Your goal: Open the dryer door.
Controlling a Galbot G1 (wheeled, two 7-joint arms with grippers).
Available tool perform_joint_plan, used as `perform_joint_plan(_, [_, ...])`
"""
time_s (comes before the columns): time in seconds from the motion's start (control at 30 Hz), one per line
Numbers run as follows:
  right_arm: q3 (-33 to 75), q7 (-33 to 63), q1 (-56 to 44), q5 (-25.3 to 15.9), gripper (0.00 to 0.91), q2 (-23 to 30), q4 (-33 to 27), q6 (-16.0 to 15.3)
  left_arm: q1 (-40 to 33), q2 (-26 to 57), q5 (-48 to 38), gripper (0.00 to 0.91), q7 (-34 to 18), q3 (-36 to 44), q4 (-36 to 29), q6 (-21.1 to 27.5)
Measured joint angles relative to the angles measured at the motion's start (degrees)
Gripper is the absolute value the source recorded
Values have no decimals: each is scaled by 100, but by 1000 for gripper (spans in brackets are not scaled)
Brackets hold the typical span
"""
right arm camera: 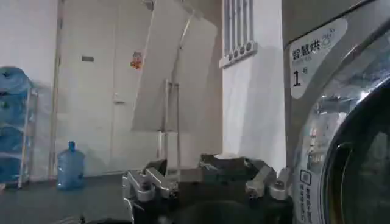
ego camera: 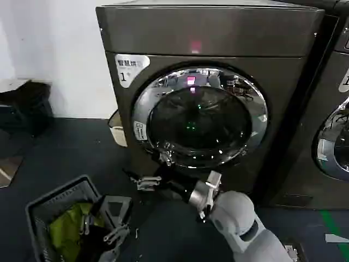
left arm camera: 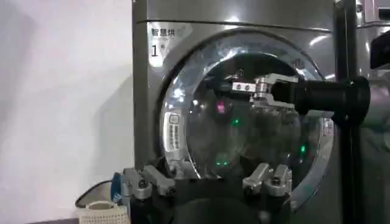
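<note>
A dark bronze-grey dryer (ego camera: 212, 33) fills the upper middle of the head view, a white sticker printed "1" (ego camera: 128, 67) at the upper left of its front. The dryer door (ego camera: 147, 98), a round porthole with a wide chrome ring around dark glass, sits shut and flush against the machine; reflections and small pink and green lights scatter over the glass, so nothing behind it can be made out. The right arm reaches in from the lower right, its white forearm cut off by the bottom edge, and the right hand (ego camera: 143, 182) hangs low in front of the door's lower left rim, close to it, though whether it touches cannot be told. In the left wrist view the right hand (left arm camera: 234, 85) appears before the glass with its fingers apart, nothing between them. The left hand (ego camera: 101, 229) rests at the lower left over a grey laundry basket (ego camera: 38, 210) holding something yellow-green; its fingers are spread with nothing gripped, and the basket is cut by the frame edge. A second dark machine (ego camera: 332, 109) stands at the right, only partly in frame. The floor (ego camera: 71, 147) is dark
</note>
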Motion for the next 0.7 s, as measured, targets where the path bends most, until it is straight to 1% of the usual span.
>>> perform_joint_plan(0.17, [210, -57, 187, -191, 907, -108, -368, 151, 15, 13, 6, 907, 53, 35, -5, 21])
perform_joint_plan(0.3, [267, -131, 426, -234, 907, -148, -856, 282, 6, 18, 10, 907, 92, 32, 14, 42])
perform_joint_plan(0.4, [207, -153, 654, -348, 907, -110, -1234, 375, 13, 13, 34, 907, 113, 25, 27, 49])
perform_joint_plan(0.47, [129, -203, 807, -429, 907, -84, -1484, 347, 21, 12, 48, 907, 156, 10, 25, 51])
perform_joint_plan(0.6, [-100, -146, 1126, -459, 907, 14, -1960, 375, 2, 10, 69, 907, 253, -46, 25, 74])
perform_joint_plan(0.7, [-268, -47, 1329, -525, 907, 94, -2248, 494, 25, -6, 218, 907, 310, -52, 10, 87])
